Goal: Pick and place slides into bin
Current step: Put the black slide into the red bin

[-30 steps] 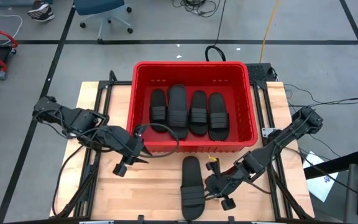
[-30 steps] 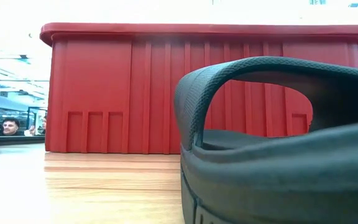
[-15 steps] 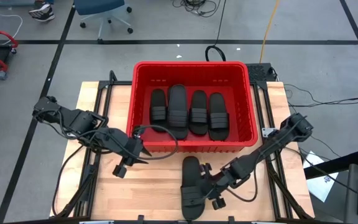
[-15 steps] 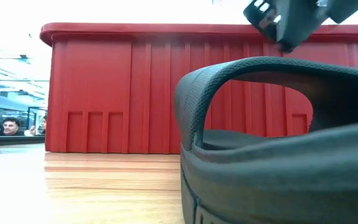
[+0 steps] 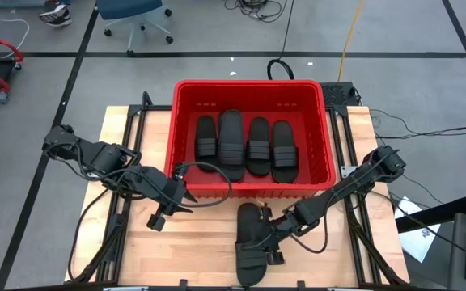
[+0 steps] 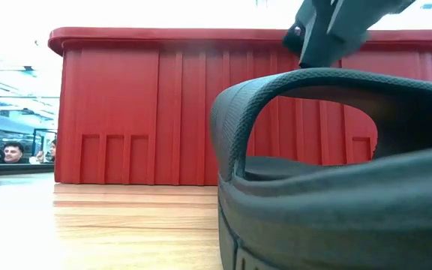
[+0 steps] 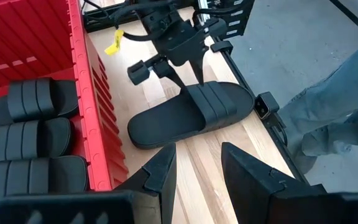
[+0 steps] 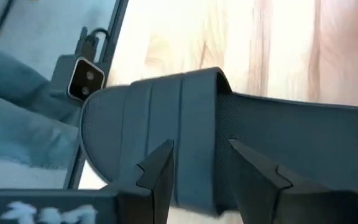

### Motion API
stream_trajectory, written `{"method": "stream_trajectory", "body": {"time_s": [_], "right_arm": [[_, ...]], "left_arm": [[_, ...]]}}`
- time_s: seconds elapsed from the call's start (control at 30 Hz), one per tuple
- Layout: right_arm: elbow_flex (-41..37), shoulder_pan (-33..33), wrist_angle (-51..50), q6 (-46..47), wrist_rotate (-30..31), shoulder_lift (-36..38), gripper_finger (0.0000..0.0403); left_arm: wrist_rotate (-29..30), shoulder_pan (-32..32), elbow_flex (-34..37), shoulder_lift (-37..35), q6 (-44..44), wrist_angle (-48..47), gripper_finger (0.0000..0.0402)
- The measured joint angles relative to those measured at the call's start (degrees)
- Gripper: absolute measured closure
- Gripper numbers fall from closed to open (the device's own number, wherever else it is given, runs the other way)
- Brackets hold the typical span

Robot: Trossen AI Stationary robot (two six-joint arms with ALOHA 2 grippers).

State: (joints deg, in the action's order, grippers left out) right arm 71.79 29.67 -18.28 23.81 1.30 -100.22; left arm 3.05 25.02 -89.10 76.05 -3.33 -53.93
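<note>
The red bin stands at the table's far middle with several black slides lying flat inside. One more black slide lies sole-down on the table in front of the bin. My right gripper is open, pointing down over this slide's ribbed strap, with a finger toward each side of the strap. It also shows in the left wrist view and the low view. My left gripper is open and empty by the bin's near left corner. My right gripper comes at the slide's strap from above with open fingers. I cannot tell whether the fingertips touch the strap. The slide lies flat on the table.
The bin's near wall rises just behind the slide. Bare wood lies to the slide's left. A person's leg in jeans stands by the table's near right side. Another person shows far off in the room.
My right gripper has gone toward the table's left edge and down, from beside the slide to over its strap. The slide has stayed where it was.
</note>
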Motion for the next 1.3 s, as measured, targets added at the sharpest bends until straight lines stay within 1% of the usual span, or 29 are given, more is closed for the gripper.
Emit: {"method": "stream_trajectory", "body": {"time_s": [0.17,0.33,0.47,0.73,0.83,0.9,0.97,1.03,1.17,1.2,1.3], "right_arm": [[-5.6,0.0,8.0,1.0,0.0,0.1,0.0269],[-8.6,0.0,15.0,2.5,-0.1,0.7,0.0272],[-11.7,0.0,17.9,5.4,-4.0,0.5,0.0272],[-16.1,0.1,24.4,10.0,-4.8,0.6,0.0273],[-17.3,0.1,28.5,10.0,-7.8,0.6,0.0273],[-17.5,0.3,29.0,10.3,-8.7,0.6,0.0277],[-17.5,0.5,28.9,10.7,-9.1,0.6,0.0289],[-17.5,0.7,29.0,10.7,-9.2,0.6,0.0312],[-17.5,0.8,29.2,11.0,-10.3,0.6,0.0378],[-17.5,0.8,29.3,11.4,-10.9,0.6,0.0389],[-17.5,0.8,30.0,12.4,-11.2,0.6,0.0392]], "left_arm": [[0.0,0.0,0.0,0.0,0.0,0.0,0.0277],[0.0,0.0,0.0,0.0,0.0,0.0,0.0277],[0.0,0.0,0.0,0.0,0.0,0.0,0.0277],[0.0,0.0,0.0,0.0,0.0,0.1,0.0277],[0.0,0.0,0.0,0.0,0.1,0.1,0.0277],[0.0,0.0,0.0,0.0,0.1,0.1,0.0277],[0.0,0.0,0.0,0.0,0.0,0.1,0.0277],[0.0,0.0,0.0,0.0,0.0,0.1,0.0277],[0.0,0.0,0.0,0.0,0.0,0.1,0.0277],[0.0,0.0,0.0,0.0,0.1,0.1,0.0277],[0.0,0.0,0.0,0.0,0.0,0.2,0.0277]]}}
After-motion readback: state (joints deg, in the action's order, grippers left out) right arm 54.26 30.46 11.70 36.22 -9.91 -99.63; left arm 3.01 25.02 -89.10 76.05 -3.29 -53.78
